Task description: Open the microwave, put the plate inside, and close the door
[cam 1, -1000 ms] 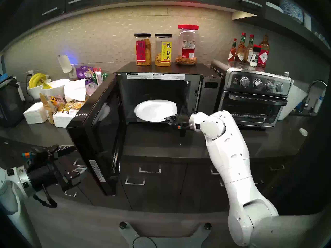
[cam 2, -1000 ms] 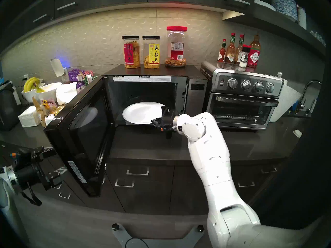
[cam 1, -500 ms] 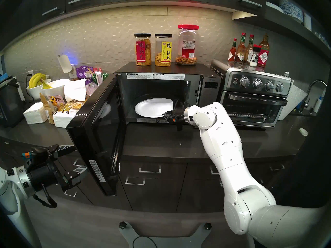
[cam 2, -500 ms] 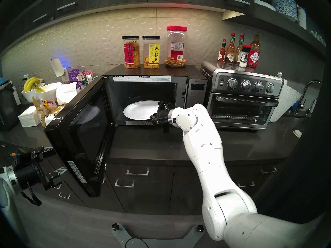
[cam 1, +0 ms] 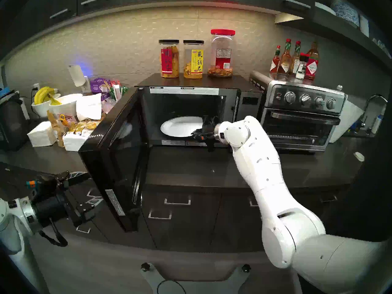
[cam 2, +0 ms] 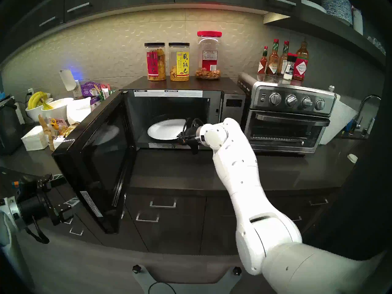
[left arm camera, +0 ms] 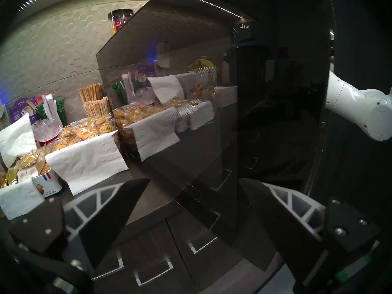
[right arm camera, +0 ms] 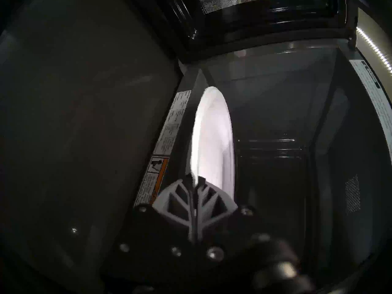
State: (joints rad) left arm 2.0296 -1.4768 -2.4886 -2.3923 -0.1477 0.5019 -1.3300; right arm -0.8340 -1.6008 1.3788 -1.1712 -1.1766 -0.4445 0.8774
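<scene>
The right gripper (cam 1: pixel 196 132) has its jaws pinched on the plate's (cam 1: pixel 181 126) near right edge. The plate has gone deeper into the microwave (cam 1: pixel 191 115) than before. The door (cam 1: pixel 118 155) stands wide open. The left gripper (left arm camera: pixel 194 204) waits with jaws wide, empty. The plate's underside is hidden.

1. A pale backsplash wall (cam 1: pixel 118 45) with a raised hexagon pattern runs behind the dark countertop (cam 1: pixel 191 166).
2. Dark upper cabinets (cam 1: pixel 63 5) with silver bar handles hang above; a light strip under them shows as a dotted line in the left wrist view.
3. Dark drawers (cam 1: pixel 178 204) with square silver pulls sit below the counter.
4. A blue glow (cam 1: pixel 84 67) marks the wall at left, near a white outlet (cam 1: pixel 36 86).
5. A faucet (cam 1: pixel 375 102) curves at far right.
6. An open shelf (cam 1: pixel 343 13) at upper right holds patterned dishes.
</scene>
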